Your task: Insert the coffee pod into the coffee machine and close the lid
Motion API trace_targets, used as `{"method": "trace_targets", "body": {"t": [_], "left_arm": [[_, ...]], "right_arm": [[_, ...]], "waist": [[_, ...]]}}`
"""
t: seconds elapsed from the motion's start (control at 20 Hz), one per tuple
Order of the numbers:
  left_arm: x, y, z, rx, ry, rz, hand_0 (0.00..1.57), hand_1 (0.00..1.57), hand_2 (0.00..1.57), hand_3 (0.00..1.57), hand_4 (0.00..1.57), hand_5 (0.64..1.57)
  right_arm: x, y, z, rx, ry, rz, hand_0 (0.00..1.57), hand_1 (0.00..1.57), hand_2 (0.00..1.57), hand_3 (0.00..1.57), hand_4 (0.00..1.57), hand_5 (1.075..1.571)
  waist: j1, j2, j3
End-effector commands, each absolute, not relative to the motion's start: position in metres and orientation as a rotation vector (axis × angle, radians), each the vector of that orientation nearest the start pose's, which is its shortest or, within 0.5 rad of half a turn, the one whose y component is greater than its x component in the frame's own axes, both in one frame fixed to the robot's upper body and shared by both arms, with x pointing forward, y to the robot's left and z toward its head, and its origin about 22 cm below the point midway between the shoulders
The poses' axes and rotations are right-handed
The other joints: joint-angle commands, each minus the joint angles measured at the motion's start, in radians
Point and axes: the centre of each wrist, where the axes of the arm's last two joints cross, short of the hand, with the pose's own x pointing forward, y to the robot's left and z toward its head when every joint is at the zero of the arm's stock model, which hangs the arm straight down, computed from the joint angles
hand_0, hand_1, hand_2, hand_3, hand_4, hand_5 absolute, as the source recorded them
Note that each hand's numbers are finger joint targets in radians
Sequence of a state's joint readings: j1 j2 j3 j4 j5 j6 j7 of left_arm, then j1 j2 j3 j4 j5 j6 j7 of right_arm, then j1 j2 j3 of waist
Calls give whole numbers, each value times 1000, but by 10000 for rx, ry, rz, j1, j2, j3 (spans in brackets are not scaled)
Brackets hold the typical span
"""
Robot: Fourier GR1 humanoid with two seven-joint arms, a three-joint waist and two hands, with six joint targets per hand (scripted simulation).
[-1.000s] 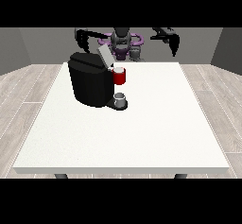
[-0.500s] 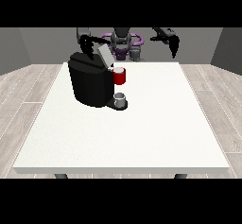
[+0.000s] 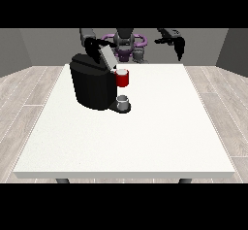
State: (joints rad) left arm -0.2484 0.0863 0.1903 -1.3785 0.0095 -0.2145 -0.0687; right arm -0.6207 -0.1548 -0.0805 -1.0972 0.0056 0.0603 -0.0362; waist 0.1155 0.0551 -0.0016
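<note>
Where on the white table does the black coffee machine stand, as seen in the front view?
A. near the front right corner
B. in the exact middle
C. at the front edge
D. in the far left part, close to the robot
D: the coffee machine stands in the far left part of the table, near the robot.

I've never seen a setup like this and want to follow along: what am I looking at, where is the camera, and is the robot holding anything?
The camera stands across a white table, facing a humanoid robot at the far edge. On the table sits a black coffee machine with its grey lid tilted up, a red part at its front, and a small grey cup below. The hand at the view's left is at the lid. The hand at the view's right hangs in the air, holding nothing.
</note>
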Motion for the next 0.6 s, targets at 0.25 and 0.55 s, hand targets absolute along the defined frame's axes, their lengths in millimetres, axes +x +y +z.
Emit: {"method": "trace_targets", "body": {"t": [0.25,0.55], "left_arm": [[300,258,37,-726,-16536,-1402,0,0,0,0,0,1571],[288,285,-6,6,-16733,-830,0,0,0,0,169,1571]], "right_arm": [[395,-234,74,-74,-17228,2849,0,0,0,0,0,1571],[389,-174,79,544,-17009,3790,0,0,0,0,114,1571]], "waist": [[352,66,18],[-192,-32,12]]}}
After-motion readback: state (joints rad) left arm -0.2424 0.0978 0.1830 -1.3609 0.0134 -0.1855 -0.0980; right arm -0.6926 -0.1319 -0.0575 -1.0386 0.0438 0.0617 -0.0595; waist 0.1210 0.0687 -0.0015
